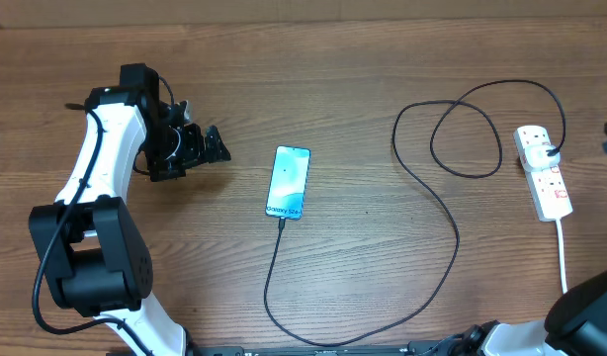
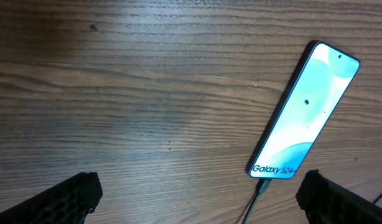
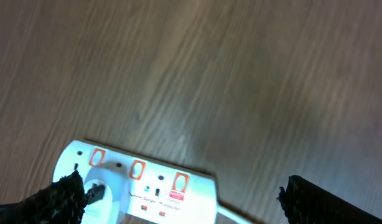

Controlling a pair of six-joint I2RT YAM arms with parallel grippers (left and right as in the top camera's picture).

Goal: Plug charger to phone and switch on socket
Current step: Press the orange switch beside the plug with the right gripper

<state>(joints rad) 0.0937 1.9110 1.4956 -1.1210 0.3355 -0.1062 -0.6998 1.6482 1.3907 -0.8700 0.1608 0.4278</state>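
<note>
With right claw (image 3: 181, 198) spread, empty, facing socket (image 3: 147, 183), pinch fingers (image 3: 63, 196) together, press one tip squarely onto red switch (image 3: 96, 157) by plug (image 1: 549, 151). Charger (image 2: 259, 190) apparently seated in phone (image 1: 289, 182), middle of tabletop (image 1: 363, 59); left claw (image 2: 200, 196) spread too.

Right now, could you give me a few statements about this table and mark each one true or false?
1. The phone has a lit screen. True.
2. The charger reaches the phone's short edge. True.
3. The left tool grips the phone. False: it is open and empty, beside the phone.
4. The socket lies left of the phone. False: it lies far to its right.
5. The right tool is shut. False: it is open, above the socket.
</note>
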